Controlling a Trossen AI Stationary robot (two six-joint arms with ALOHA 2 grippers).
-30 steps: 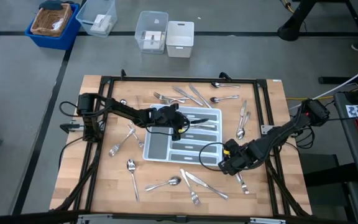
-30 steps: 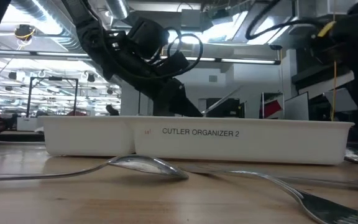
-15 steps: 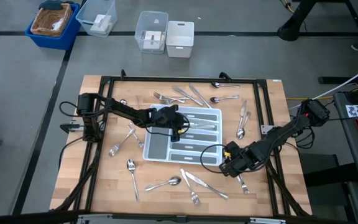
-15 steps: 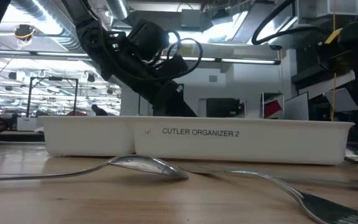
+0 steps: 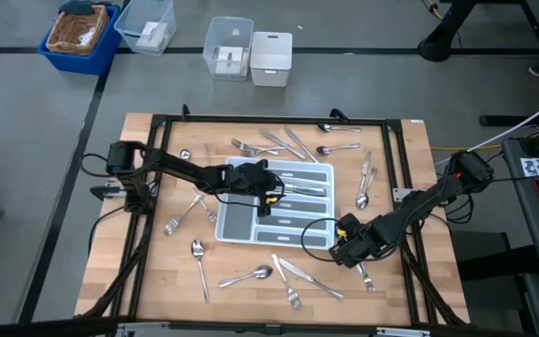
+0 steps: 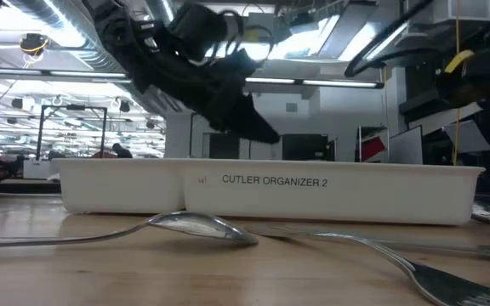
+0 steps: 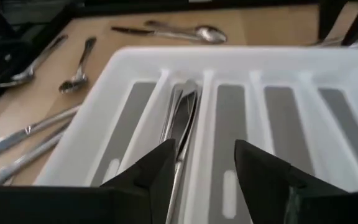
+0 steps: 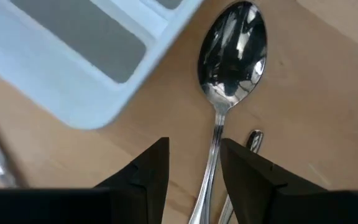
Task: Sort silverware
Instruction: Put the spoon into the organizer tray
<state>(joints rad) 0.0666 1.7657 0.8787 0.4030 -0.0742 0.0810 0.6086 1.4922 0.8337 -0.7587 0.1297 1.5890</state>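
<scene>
The white tray (image 5: pixel 251 220) with grey compartments lies mid-table, and silverware is scattered around it. My left gripper (image 7: pixel 204 163) hovers open over the tray's left part (image 5: pixel 268 194), above a compartment holding knives (image 7: pixel 182 118). In the low view it hangs above the tray's rim (image 6: pixel 258 127). My right gripper (image 8: pixel 194 167) points down, open, near the tray's near right corner (image 5: pixel 346 245). Its fingers stand on either side of the handle of a spoon (image 8: pixel 232 53) that lies flat on the wood beside the tray's corner (image 8: pixel 98 106).
Loose forks, spoons and knives lie beyond the tray (image 5: pixel 284 142), to its left (image 5: pixel 185 211), to its right (image 5: pixel 365 183) and in front of it (image 5: pixel 293 271). A black frame (image 5: pixel 269 120) borders the table. Plastic bins (image 5: pixel 251 54) and a blue basket (image 5: pixel 80 36) stand beyond the far edge.
My left gripper has risen from inside the tray to above its rim, with nothing between its fingers. The knives stay in their compartment.
</scene>
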